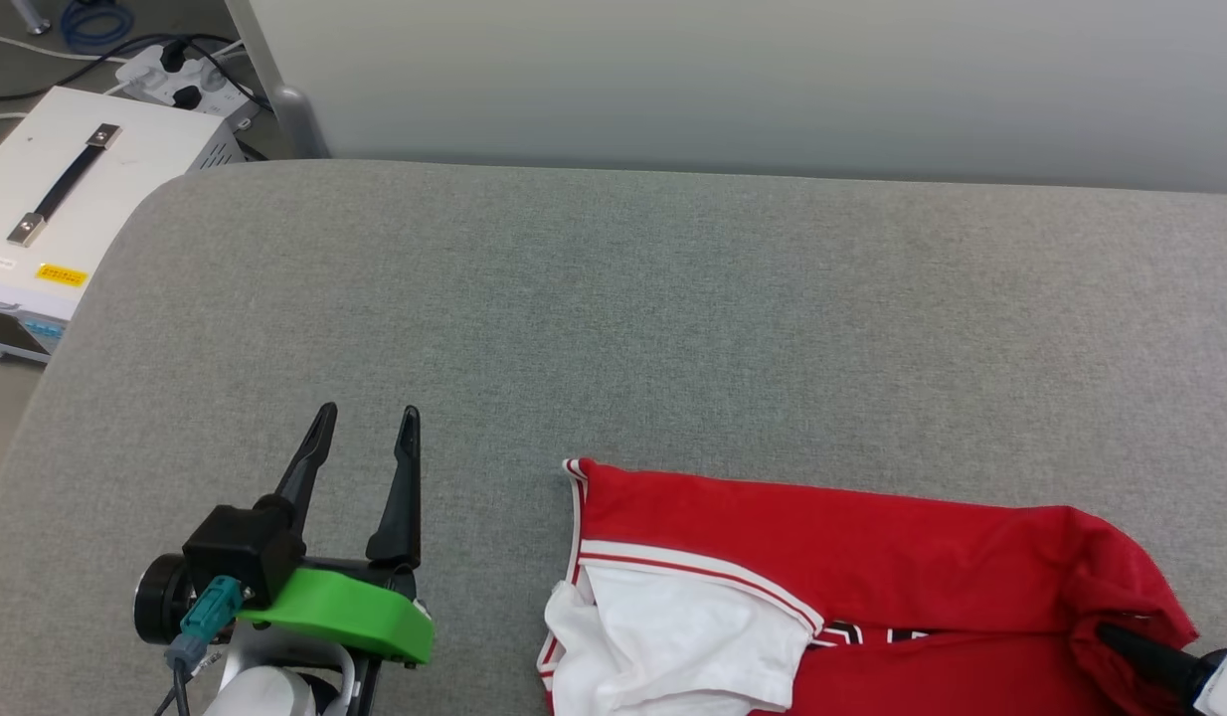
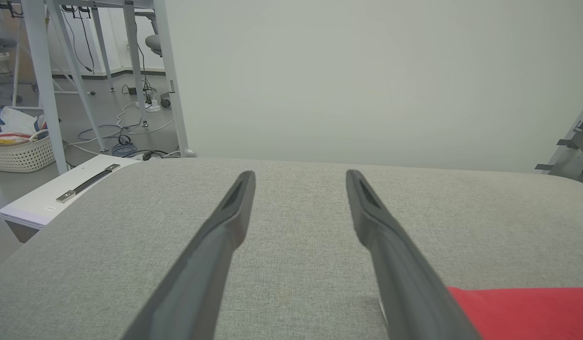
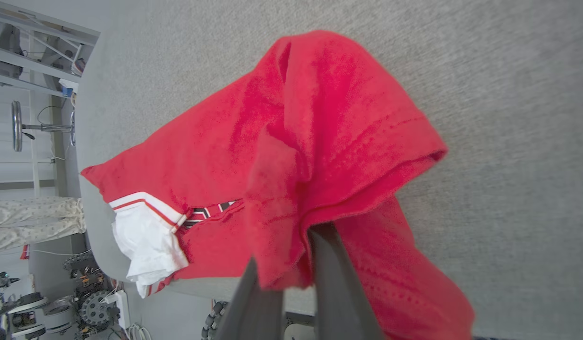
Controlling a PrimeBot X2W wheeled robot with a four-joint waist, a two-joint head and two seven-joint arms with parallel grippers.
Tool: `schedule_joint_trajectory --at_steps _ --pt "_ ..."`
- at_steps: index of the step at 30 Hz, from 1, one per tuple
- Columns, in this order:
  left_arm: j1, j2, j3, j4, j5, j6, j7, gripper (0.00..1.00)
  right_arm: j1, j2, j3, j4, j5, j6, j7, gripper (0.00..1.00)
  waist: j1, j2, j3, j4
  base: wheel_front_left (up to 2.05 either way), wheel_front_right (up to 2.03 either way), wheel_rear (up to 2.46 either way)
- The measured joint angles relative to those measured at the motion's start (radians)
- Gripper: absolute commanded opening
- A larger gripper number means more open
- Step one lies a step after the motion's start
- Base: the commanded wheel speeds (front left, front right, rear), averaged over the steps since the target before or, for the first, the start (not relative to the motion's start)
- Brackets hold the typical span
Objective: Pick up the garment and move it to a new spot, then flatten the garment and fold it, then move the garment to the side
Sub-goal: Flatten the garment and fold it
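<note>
The garment (image 1: 872,557), a red jersey-style shirt, lies on the grey fabric-covered surface (image 1: 673,298) from the lower centre to the lower right of the head view. A white sleeve (image 1: 663,636) with red-and-white striped trim sits crumpled at the garment's left end, against the bottom edge of the frame. A short strip of black, white-outlined lettering (image 1: 862,631) shows between two red folds; too little is exposed to read. The right gripper (image 1: 1121,641) enters at the lower right corner of the head view with its fingers closed on a bunched red fold. In the right wrist view the cloth is pinched between the two fingers at the bottom centre and drapes over them, raised off the surface at that end. The left gripper (image 1: 368,410) stands at the lower left of the head view, fingers spread wide and holding nothing, well apart from the garment. In the left wrist view a red edge of cloth fills the lower right corner. A white case (image 1: 47,199) with a black handle occupies the upper left; it carries a yellow label (image 1: 61,273) whose print is too small to read
</note>
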Motion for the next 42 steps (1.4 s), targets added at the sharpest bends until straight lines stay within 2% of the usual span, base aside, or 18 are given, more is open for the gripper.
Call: schedule_joint_trajectory --at_steps 6,11,16,23,28,32,33,34,35,36,42 --pt "0.0 0.002 -0.005 -0.007 0.0 0.003 0.009 1.0 -0.005 0.072 0.027 -0.023 0.195 0.0 0.122 0.0 0.0 0.0 -0.009 0.01 0.0 0.0 0.0" --pt "0.0 0.003 -0.014 -0.014 0.0 0.003 0.017 1.0 -0.026 0.09 0.119 -0.013 0.323 0.0 0.131 0.0 0.0 0.0 -0.007 0.024 0.0 0.0 0.0" --pt "-0.007 0.002 -0.023 -0.015 0.0 0.0 0.025 1.0 -0.042 0.091 0.306 0.039 0.455 0.0 0.051 0.0 0.0 0.0 0.008 0.046 0.0 0.0 0.0" --pt "-0.048 -0.012 -0.036 0.0 -0.001 -0.024 0.02 1.0 -0.103 0.095 0.535 0.1 0.551 0.0 -0.105 0.0 0.0001 0.0 0.047 0.087 0.0 0.0 0.0" --pt "-0.075 -0.022 -0.038 0.02 -0.002 -0.042 0.009 1.0 -0.164 0.096 0.654 0.146 0.575 -0.001 -0.179 0.0 0.0001 0.0 0.085 0.112 0.0 0.0 0.0" --pt "-0.087 -0.029 -0.034 0.037 -0.002 -0.051 0.005 1.0 -0.187 0.096 0.689 0.188 0.547 -0.001 -0.23 0.0 0.0001 0.0 0.112 0.128 0.0 0.0 0.0" --pt "-0.088 -0.031 -0.034 0.042 -0.002 -0.051 0.001 1.0 -0.189 0.097 0.693 0.198 0.54 -0.001 -0.249 0.2 0.0001 0.0 0.117 0.131 0.0 0.0 0.0" --pt "-0.088 -0.032 -0.032 0.046 -0.002 -0.054 -0.002 1.0 -0.191 0.097 0.698 0.205 0.539 -0.001 -0.257 0.48 0.0001 0.0 0.121 0.133 0.0 0.0 0.0" --pt "-0.089 -0.035 -0.031 0.049 -0.002 -0.056 -0.002 1.0 -0.193 0.096 0.705 0.211 0.539 -0.001 -0.258 0.89 0.0001 0.0 0.125 0.134 0.0 0.0 0.0" --pt "-0.089 -0.037 -0.03 0.053 -0.002 -0.058 -0.002 1.0 -0.195 0.096 0.71 0.212 0.538 -0.001 -0.269 1.0 0.0001 0.0 0.128 0.134 0.0 0.0 0.0" --pt "-0.095 -0.042 -0.024 0.069 -0.002 -0.067 -0.004 1.0 -0.202 0.087 0.737 0.17 0.537 -0.001 -0.33 1.0 0.0001 0.0 0.118 0.12 0.0 0.0 0.0"
